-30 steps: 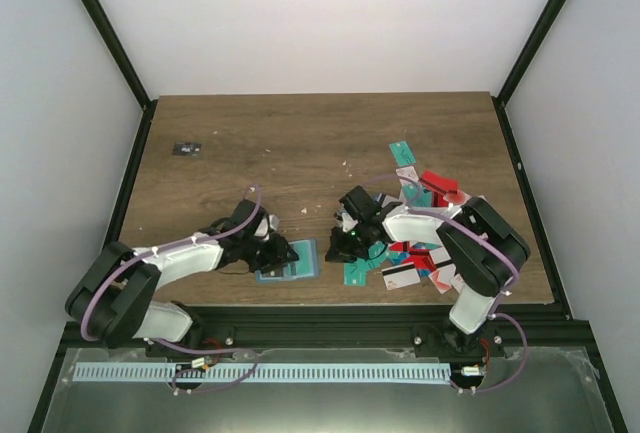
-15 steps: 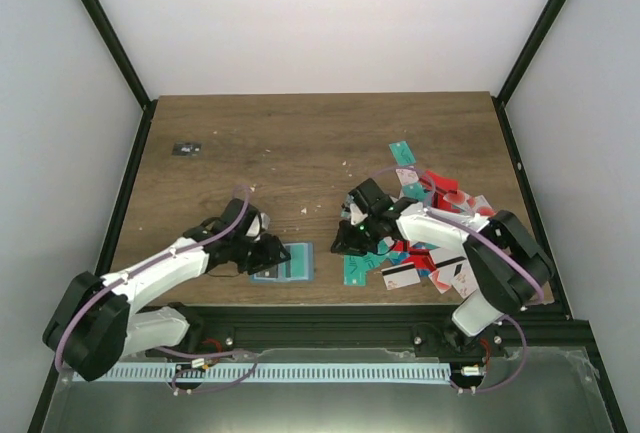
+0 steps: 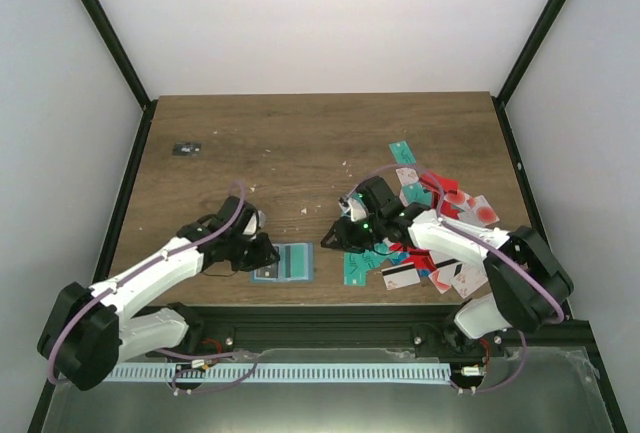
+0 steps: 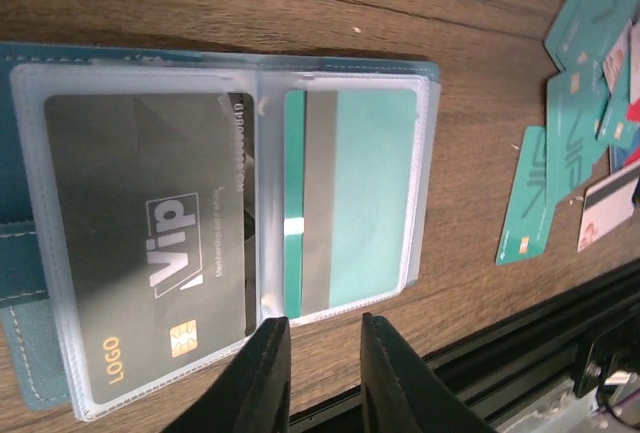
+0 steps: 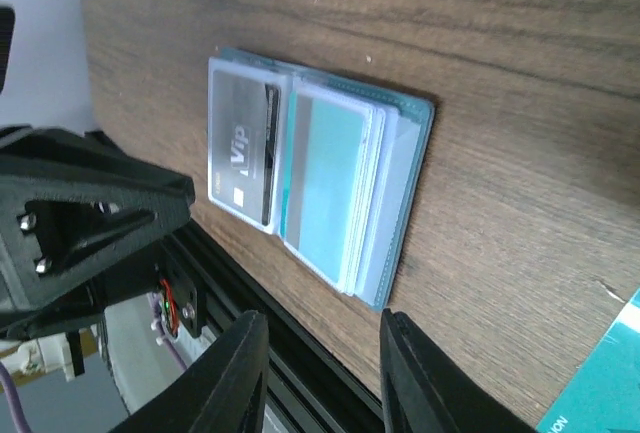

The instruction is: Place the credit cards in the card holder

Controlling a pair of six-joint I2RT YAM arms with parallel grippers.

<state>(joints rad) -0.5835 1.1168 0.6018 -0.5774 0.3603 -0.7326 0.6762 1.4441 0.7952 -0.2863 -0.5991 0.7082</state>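
Table [image 3: 300, 143]: dark wood-grain top, level. Holder [image 3: 285, 262] lies open and flat near the front edge, left of centre. Cards [image 3: 440, 185] lie scattered and overlapping on the right half, mostly teal, some red and white; one teal card [image 3: 402, 152] sits apart at the back. Small black object [image 3: 186, 149] at far left. Pale specks [image 3: 345, 165] mid-table.

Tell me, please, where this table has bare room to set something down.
Bare: the far half of the wooden table, right of the small black object. Crowded: the near right, strewn with plastic credit cards, and the near edge, where the blue-grey card holder lies between left gripper and right gripper.
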